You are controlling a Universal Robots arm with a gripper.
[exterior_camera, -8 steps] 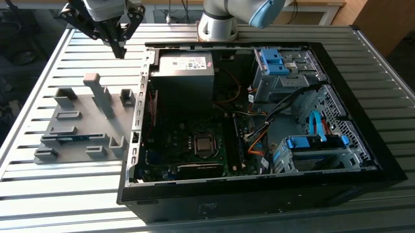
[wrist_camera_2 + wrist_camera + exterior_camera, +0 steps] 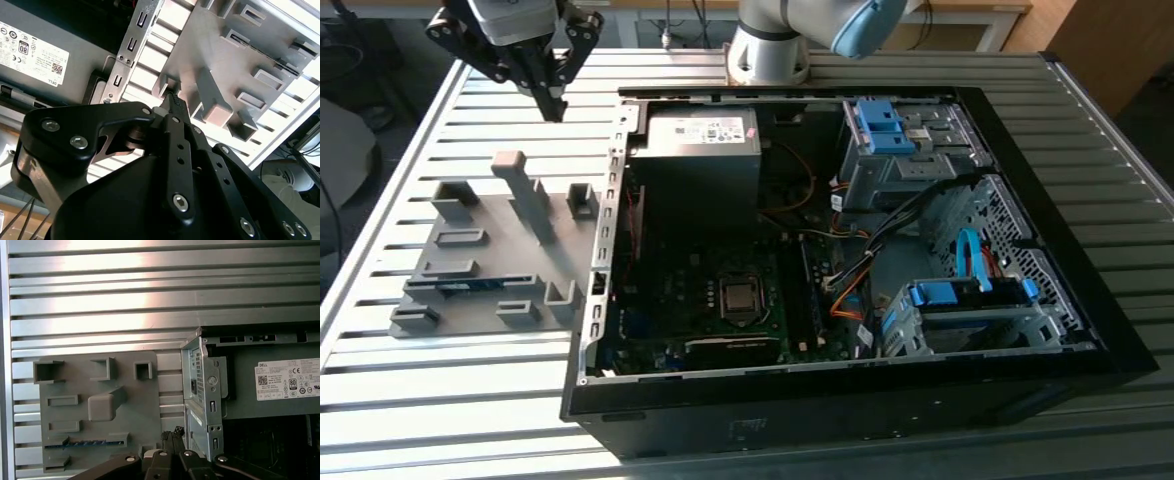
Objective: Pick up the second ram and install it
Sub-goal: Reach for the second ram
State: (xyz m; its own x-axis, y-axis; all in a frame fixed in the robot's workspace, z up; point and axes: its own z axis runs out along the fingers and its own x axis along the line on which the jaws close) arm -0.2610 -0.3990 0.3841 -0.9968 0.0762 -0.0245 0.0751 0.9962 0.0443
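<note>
approach step – the tool (image 2: 554,100) hangs with its jaws closed together and nothing in them, above the table (image 2: 440,400) beside the open computer case (image 2: 854,410). the second ram (image 2: 460,285) sits on edge in a slot of the gray rack (image 2: 500,262), at the rack's end away from the tool, well apart from it. by my judgement the pick isn't begun – it calls for spread jaws squared to the strip.

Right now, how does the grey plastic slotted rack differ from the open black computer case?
The grey plastic slotted rack is small and low; the open black computer case is far larger and deeper. The rack holds one blue-green circuit-board strip; the case holds bright blue plastic clips. Both lie on the slatted metal table.
</note>
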